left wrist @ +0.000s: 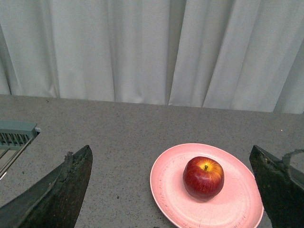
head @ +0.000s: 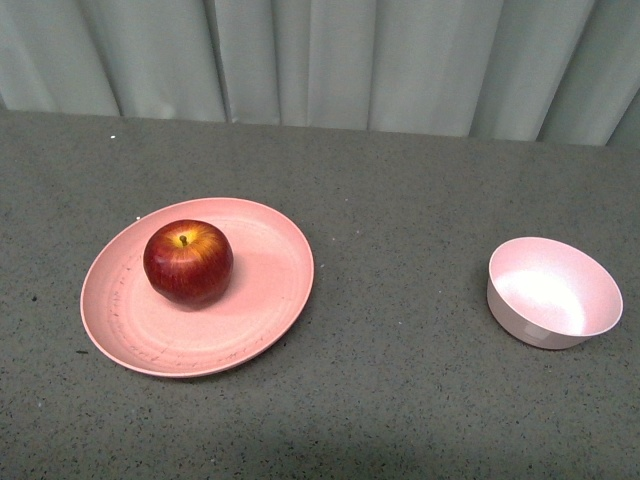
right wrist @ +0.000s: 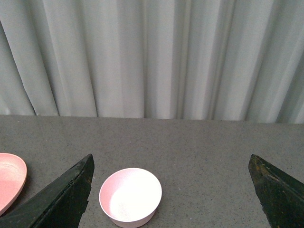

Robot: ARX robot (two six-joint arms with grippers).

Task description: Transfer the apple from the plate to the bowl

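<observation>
Glossy red apple (head: 188,262) on pink plate (head: 270,300), left; bowl (head: 520,318) well apart, right. Wide apart, empty: left claw (left wrist: 169,151) & right claw (right wrist: 169,160). Risk: slick round skin slips, apple rolls off.

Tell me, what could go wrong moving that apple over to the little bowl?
The apple is round and glossy, so it might slip when squeezed or roll across the shallow plate when nudged. The bowl looks barely wider than the apple, so an off-centre release could hit the rim and tip it.
</observation>
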